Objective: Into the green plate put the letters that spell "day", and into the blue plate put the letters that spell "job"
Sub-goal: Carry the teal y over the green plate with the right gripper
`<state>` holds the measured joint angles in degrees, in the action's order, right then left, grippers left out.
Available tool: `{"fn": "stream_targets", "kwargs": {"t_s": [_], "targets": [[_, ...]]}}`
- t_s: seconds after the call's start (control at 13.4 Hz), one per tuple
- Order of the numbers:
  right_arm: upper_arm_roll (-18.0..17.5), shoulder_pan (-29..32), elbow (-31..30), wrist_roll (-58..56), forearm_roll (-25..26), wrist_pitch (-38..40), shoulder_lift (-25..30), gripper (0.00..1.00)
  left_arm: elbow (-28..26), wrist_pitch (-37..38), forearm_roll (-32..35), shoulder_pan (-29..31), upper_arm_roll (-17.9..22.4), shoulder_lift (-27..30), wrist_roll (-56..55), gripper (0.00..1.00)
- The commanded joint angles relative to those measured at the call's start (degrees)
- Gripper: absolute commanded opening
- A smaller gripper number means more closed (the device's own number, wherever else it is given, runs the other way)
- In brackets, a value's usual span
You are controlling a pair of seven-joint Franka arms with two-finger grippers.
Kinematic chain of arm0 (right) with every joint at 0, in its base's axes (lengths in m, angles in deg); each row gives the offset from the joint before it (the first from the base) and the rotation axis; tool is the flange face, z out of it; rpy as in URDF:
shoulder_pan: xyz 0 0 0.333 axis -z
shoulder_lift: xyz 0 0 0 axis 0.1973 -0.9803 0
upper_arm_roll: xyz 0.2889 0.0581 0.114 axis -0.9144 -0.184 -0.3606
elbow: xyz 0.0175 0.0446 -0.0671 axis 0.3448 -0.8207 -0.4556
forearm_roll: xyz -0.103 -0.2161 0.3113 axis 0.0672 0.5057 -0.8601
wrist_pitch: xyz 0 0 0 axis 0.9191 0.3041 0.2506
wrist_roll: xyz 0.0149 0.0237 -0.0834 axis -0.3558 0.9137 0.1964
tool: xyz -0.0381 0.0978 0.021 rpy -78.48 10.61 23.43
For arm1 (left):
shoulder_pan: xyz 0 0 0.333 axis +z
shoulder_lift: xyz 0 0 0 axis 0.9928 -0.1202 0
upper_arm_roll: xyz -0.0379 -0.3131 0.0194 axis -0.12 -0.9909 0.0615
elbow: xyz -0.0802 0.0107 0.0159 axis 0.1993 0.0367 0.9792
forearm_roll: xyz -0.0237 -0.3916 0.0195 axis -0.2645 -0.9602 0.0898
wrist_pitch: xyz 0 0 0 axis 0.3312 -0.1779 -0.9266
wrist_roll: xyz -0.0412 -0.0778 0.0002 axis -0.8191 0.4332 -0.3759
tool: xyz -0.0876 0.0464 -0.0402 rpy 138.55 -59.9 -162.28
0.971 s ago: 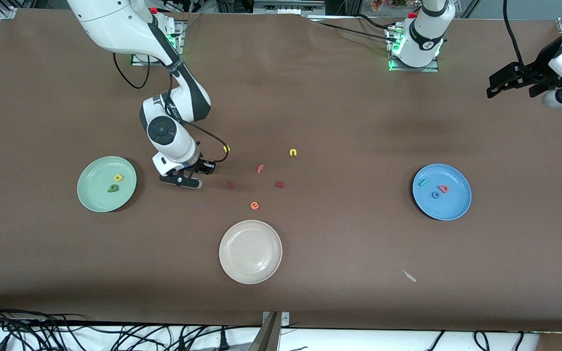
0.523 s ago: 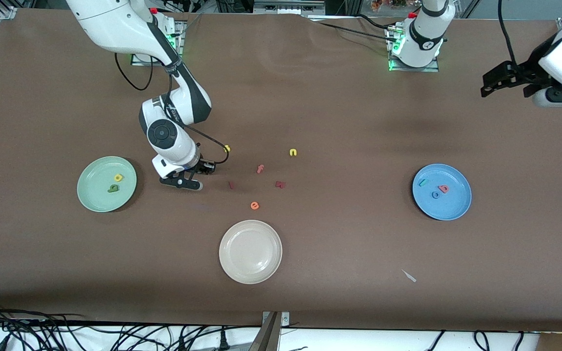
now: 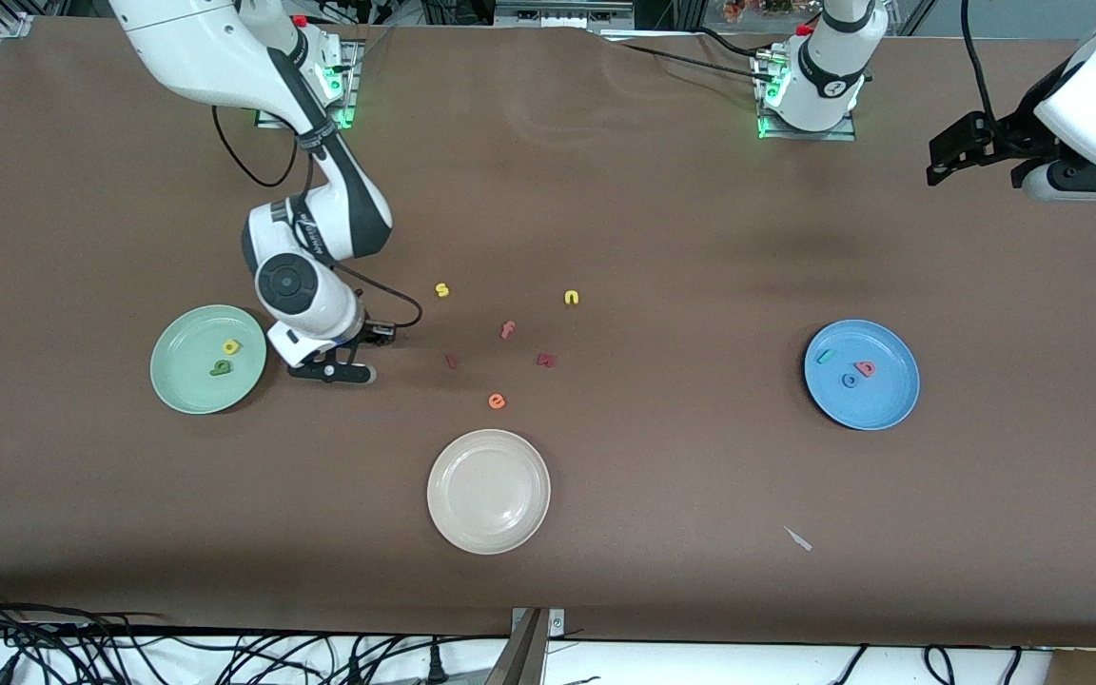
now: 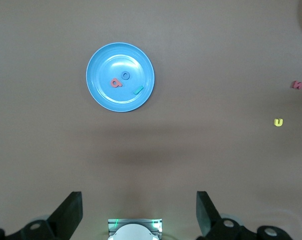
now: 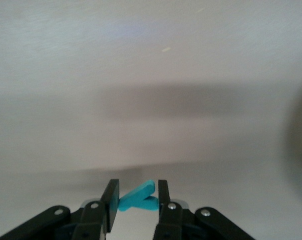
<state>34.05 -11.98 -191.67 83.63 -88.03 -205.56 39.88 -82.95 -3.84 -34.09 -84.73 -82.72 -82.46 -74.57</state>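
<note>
The pale green plate (image 3: pixel 177 395) holds a yellow d (image 3: pixel 231 347) and a dark green a (image 3: pixel 221 367). My right gripper (image 3: pixel 331 372) hangs low over the table just beside that plate, toward the loose letters. In the right wrist view it (image 5: pixel 137 200) is shut on the teal y (image 5: pixel 138 197). The blue plate (image 3: pixel 890 404) (image 4: pixel 103 92) holds a teal j (image 3: pixel 824 357) (image 4: pixel 138 90), a blue o (image 3: pixel 850 381) (image 4: pixel 125 75) and a salmon b (image 3: pixel 864 368) (image 4: pixel 115 83). My left gripper (image 3: pixel 948 162) (image 4: pixel 139 197) waits high over the left arm's end of the table, open and empty.
A cream plate (image 3: pixel 488 491) sits nearer the front camera, mid-table. Loose letters lie between the plates: a yellow s (image 3: pixel 442 290), a yellow n (image 3: pixel 572 298), a salmon f (image 3: pixel 508 330), an orange e (image 3: pixel 497 401) and two dark red pieces (image 3: pixel 451 362) (image 3: pixel 546 360). A white scrap (image 3: pixel 799 539) lies on the table.
My right gripper has carried the teal y away from the loose letters toward the green plate, its cable now clear of the yellow s. The left arm has drifted slightly up and toward the bases.
</note>
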Motion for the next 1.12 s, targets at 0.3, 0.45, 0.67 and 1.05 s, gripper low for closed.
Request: {"fn": "stream_targets", "kwargs": {"t_s": [0.3, 0.45, 0.67, 1.05], "targets": [[11.77, 0.25, 0.06, -23.53, -0.43, 7.08, 3.32, 0.16, 3.78, 0.83, 2.25, 0.32, -0.17, -3.04, 0.52, 1.00], [15.03, 1.03, 0.06, -29.34, -0.86, 6.81, 2.88, 0.17, 3.78, 0.83, 2.25, 0.58, -0.17, -3.14, 0.43, 1.00], [15.14, 5.51, 0.24, -33.92, -0.87, 6.64, 2.09, 0.31, 3.69, 0.91, 2.25, 0.49, -0.25, -3.14, 0.26, 1.00], [14.26, 5.87, 2.34, -32.36, -1.13, 8.99, 2.44, 1.00, 3.69, 1.44, 2.25, 0.06, -0.34, -3.14, 0.17, 1.00]]}}
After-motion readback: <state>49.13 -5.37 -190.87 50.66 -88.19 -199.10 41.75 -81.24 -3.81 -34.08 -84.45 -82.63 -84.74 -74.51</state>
